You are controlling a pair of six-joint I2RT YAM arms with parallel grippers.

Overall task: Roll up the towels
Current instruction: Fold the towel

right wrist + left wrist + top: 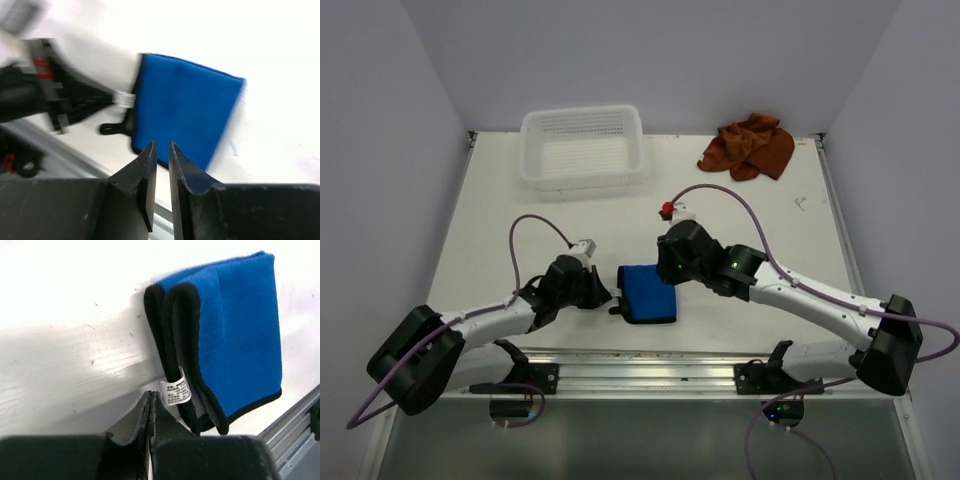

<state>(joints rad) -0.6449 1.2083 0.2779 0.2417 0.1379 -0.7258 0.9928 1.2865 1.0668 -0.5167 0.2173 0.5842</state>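
Folded blue towel (648,293), soft fleece with a black edge, lies on the white surface (520,220) between the arms. The left tool (151,396) is pinched shut and empty. The right tool (161,147) is barely parted, holding nothing. The limp layers could slide apart when rolled. The rust-brown towel (748,147) sits crumpled far back.
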